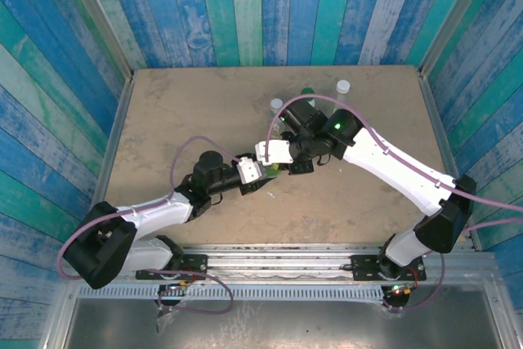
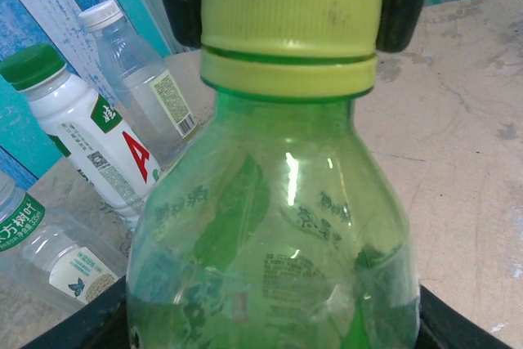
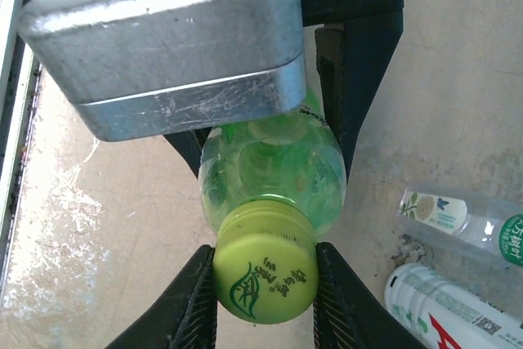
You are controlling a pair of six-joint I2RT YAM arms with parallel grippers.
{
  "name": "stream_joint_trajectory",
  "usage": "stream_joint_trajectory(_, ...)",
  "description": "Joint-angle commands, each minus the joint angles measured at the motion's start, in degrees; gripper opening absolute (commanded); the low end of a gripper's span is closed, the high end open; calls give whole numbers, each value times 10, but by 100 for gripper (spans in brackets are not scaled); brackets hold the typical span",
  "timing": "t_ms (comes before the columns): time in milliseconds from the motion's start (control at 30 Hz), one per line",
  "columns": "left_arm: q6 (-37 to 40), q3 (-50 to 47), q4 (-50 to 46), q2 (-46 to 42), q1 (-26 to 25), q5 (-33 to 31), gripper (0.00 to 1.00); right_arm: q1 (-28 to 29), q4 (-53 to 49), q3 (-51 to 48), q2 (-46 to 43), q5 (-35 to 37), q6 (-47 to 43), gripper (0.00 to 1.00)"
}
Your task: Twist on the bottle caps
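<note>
My left gripper point(image 2: 270, 323) is clenched on the belly of the green bottle point(image 2: 270, 234), a dark finger on each side of it; my right gripper point(image 3: 265, 284) is clamped across the yellow-green cap point(image 2: 292, 26), one pad on each side of its skirt. From the top camera the bottle sits between my two wrists over the middle of the table point(image 1: 163, 120); whether it touches the board I cannot tell.

I judge it light — I see no liquid line through the wall — and thin-skinned, so a hard squeeze would dent it and let it twist in my left grasp; the smooth plastic looks slippery too. The widest part of the body is the place to brace it; the cap is the stiff part, and its finely ribbed side is where the turning grip belongs.

The bottle is translucent green with faint printing showing through and bright glints on its shoulder; the cap is scuffed, carries a leaf emblem on top, and sits square on the neck with a thin dark line above its lower ring — whether it is fully tight I cannot tell. Beyond stand a white bottle point(image 2: 90, 140) with a dark green cap point(image 2: 33, 65) and a clear bottle point(image 2: 139, 79) with a white cap point(image 2: 100, 14).
</note>
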Motion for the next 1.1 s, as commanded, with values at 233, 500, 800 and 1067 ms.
stream_joint_trajectory(233, 4, 11, 10, 11, 0, -4, 59, 18, 177, -106, -57, 4, 714, 0)
stream_joint_trajectory(500, 1, 11, 16, 11, -1, 5, 59, 30, 110, -101, -92, 31, 591, 31)
stream_joint_trajectory(800, 1, 9, 15, 7, -1, 11, 59, 29, 97, -122, -159, -14, 154, 53)
stream_joint_trajectory(1067, 3, 9, 13, 5, -1, 9, 59, 23, 14, -25, -62, 18, 50, 47)
